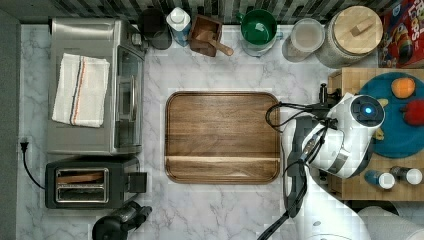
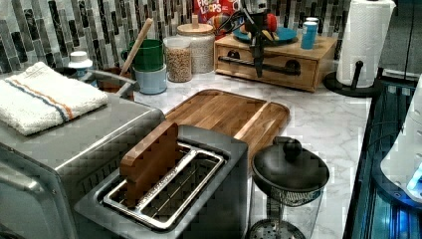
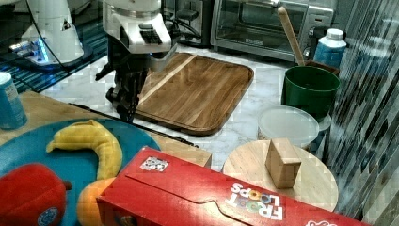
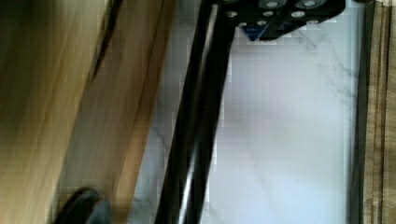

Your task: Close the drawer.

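Left view: fingers (image 2: pixel 258 67) at the drawer (image 2: pixel 271 63) handle (image 2: pixel 278 67)

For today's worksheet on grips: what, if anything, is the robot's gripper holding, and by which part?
The gripper is down at the drawer's black bar handle, in front of it in the left view. Whether it actually grips the bar cannot be told.

In the left view the tool (image 2: pixel 258 67) hangs in front of the drawer (image 2: pixel 271 64), covering the middle of its black handle (image 2: pixel 234 60). In the wrist view the handle (image 4: pixel 194 135) is blurred and cut off at both picture edges.
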